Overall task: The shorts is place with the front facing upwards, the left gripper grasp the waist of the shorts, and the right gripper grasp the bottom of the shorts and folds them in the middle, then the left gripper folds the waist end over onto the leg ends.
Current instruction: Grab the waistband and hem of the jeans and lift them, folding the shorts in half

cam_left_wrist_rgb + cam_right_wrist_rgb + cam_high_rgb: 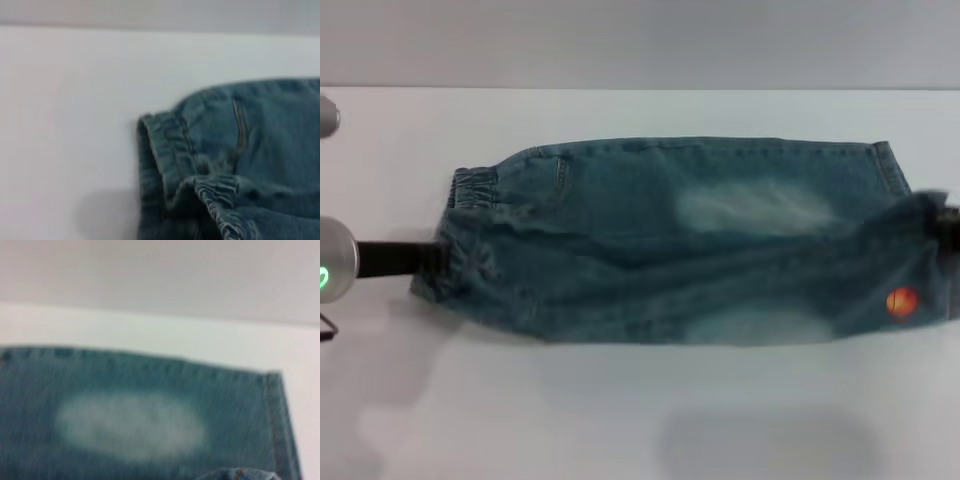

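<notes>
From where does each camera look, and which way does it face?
Head view: from above, forward and down at the shorts on the table; left tool at the waist, right tool at the leg ends.
Left wrist view: low, facing the waist; no tool visible.
Right wrist view: low, facing a pale patch; no tool visible.
All share the shorts.

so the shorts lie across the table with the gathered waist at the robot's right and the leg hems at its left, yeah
Not quite. The shorts do lie across the table, but the sides are swapped: the head view shows the gathered waist at the robot's left, by the left hand, and the leg hems at its right.
</notes>
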`<state>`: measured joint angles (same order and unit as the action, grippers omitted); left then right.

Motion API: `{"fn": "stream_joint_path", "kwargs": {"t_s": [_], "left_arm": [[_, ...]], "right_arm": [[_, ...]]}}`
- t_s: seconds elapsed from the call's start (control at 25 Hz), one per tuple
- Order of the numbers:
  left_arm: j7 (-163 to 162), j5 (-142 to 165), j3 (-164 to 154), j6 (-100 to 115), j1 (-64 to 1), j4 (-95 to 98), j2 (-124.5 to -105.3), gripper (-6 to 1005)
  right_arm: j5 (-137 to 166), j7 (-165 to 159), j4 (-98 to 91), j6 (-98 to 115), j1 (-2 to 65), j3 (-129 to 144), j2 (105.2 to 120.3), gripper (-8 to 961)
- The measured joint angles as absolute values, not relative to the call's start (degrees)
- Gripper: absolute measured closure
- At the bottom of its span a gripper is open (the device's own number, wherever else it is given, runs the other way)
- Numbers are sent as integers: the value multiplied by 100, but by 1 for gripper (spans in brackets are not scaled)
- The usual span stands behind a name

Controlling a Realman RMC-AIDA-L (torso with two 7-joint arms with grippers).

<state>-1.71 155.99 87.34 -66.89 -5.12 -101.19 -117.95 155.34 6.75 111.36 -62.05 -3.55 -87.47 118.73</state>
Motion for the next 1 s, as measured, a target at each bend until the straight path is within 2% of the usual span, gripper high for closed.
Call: {"fn": "stream_joint_path", "kwargs": {"t_s": [0.52,1.0], "left_arm": [[-149,15404,8784,-5067,-566,-9892,-11793,920],[141,15009,8734,-4086,-1238,-8812,-11793,874]], "right_arm": [[15557,905,10814,-4374,-445,-8874,11866,938],[15546,1210,9889,-2833,-367,-8959,11871,937]]}}
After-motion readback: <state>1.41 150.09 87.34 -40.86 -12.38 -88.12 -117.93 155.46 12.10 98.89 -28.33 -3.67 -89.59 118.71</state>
